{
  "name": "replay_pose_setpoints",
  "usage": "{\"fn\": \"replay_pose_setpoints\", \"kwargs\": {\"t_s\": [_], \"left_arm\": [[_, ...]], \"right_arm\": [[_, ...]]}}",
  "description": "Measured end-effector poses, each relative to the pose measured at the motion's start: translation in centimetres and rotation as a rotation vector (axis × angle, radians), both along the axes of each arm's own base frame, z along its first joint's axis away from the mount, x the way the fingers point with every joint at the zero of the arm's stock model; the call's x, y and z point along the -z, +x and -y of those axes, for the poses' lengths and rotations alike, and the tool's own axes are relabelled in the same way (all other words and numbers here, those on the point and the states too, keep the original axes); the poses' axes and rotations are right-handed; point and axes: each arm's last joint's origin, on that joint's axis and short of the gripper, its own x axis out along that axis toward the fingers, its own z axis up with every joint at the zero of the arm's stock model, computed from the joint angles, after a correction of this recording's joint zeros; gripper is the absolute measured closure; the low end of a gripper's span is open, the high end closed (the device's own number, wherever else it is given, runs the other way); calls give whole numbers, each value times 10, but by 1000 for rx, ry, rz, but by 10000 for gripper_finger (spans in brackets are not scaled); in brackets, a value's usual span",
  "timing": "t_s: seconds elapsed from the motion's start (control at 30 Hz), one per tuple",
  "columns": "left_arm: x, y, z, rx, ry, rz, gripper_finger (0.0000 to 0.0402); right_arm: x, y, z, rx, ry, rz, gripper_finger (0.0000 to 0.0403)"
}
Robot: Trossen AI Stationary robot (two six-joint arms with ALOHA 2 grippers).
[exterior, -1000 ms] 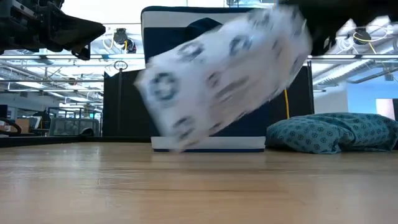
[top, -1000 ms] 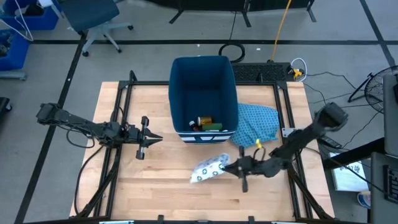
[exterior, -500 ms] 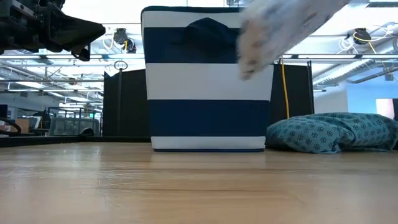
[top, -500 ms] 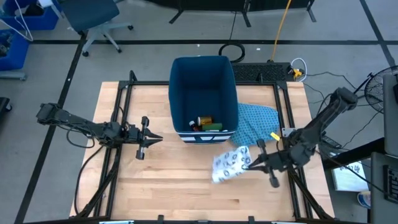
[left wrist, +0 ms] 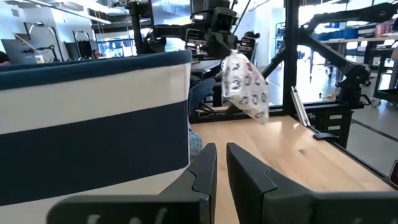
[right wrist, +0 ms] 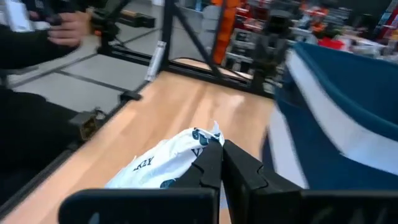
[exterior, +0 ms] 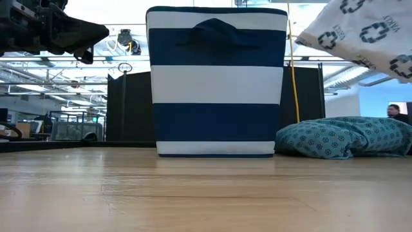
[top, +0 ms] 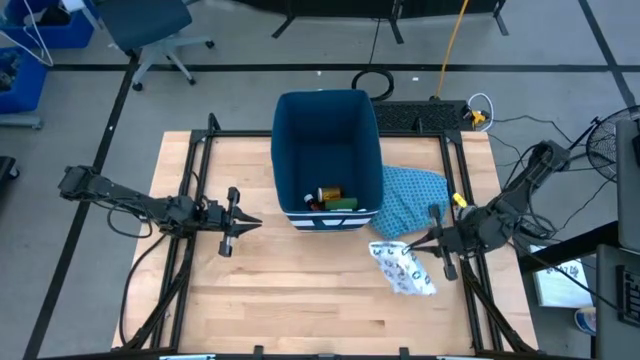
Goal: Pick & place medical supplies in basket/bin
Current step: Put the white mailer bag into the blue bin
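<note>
The flat white blue-patterned packet (top: 404, 270) hangs in the air in front of the bin's near right corner, held by my right gripper (top: 416, 246), which is shut on it. It also shows high up in the low view (exterior: 364, 33) and the left wrist view (left wrist: 244, 82). The deep dark-blue bin (top: 328, 120) with white bands (exterior: 216, 84) stands on the table's far middle. On its floor lie an orange vial (top: 330, 193), a green block (top: 346, 203) and a red bottle (top: 310, 203). My left gripper (top: 258, 222) waits slightly open, left of the bin. My right gripper pinches the packet by one edge (right wrist: 206, 138) between its two fingers (right wrist: 211, 163), coming level from the table's right side. The packet is lifted clear of the table and droops from the fingers toward the near edge (top: 420, 285).
A blue patterned cloth (top: 412, 197) lies bunched against the bin's right side, just beyond the right gripper. Black frame rails (top: 196, 190) run along both table sides. Bare wood (top: 300, 290) spreads across the near half. A person's hand (right wrist: 69, 26) shows beyond the table.
My right gripper, still shut on the packet, has moved toward the table's right edge, slightly farther back and upward. The packet rose with it and swung round, from sticking out to the gripper's left to drooping toward the near edge.
</note>
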Motion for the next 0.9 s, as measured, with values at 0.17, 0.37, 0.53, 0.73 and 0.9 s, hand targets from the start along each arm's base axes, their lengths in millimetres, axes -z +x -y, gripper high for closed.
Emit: {"fn": "replay_pose_setpoints", "kwargs": {"t_s": [0.17, 0.37, 0.53, 0.73, 0.9], "left_arm": [[1, 0, 0, 1, -5, -10, 360], [2, 0, 0, 0, -1, -23, 360], [2, 0, 0, 1, 0, -23, 360], [2, 0, 0, 0, 0, -23, 360], [2, 0, 0, 0, 3, -22, 360]], "right_arm": [[-2, -11, 12, 47, 15, -2, 403], [10, -23, 24, 53, 63, 37, 403], [38, -32, 33, 77, 94, 54, 403], [63, -38, 40, 99, 161, 125, 403], [57, -40, 40, 68, 219, 230, 403]]}}
